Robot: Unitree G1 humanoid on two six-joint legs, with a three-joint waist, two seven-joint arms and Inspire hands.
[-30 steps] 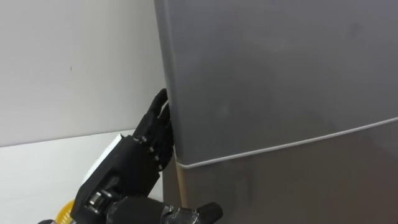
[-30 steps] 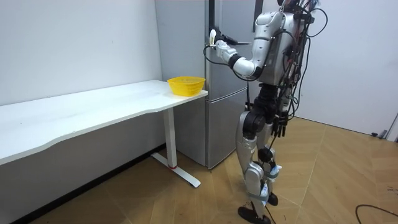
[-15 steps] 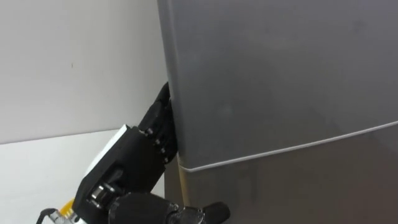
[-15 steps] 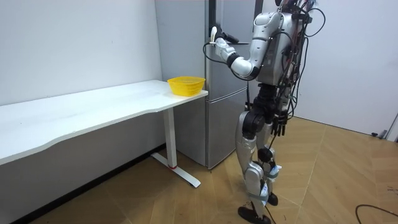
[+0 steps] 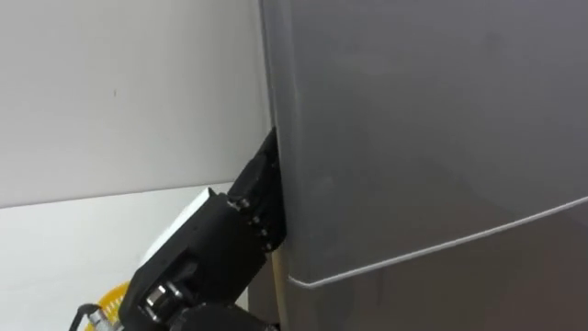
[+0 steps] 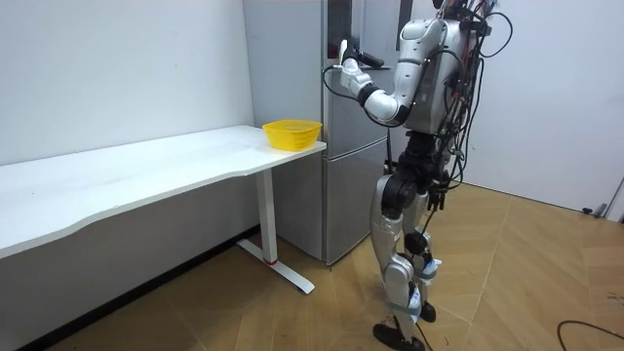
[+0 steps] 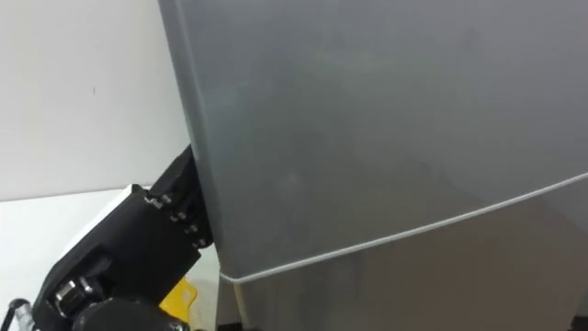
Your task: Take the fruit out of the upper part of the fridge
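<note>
White wall point(image 5: 110, 92) backs the scene. Grey fridge point(image 6: 292, 88) stands centre in the room view, beside the right end of a long white desk point(image 6: 146, 171); the robot stands facing it. Upper fridge door point(image 5: 432, 129) occupies the right of the eye views. Left hand point(image 5: 220, 244), lower left, meets the door's left edge; its fingers point(image 5: 262, 184) pass behind that edge, grip not discernible. Right hand point(image 6: 436, 200) hangs beside the hip, open. Yellow bowl point(image 6: 292, 133) rests on the desk's end.

A bare test room staged as a kitchen: grey fridge point(image 6: 346, 195), long white table point(image 6: 146, 171), blank walls point(image 6: 117, 68), wood floor point(image 6: 536, 283).
</note>
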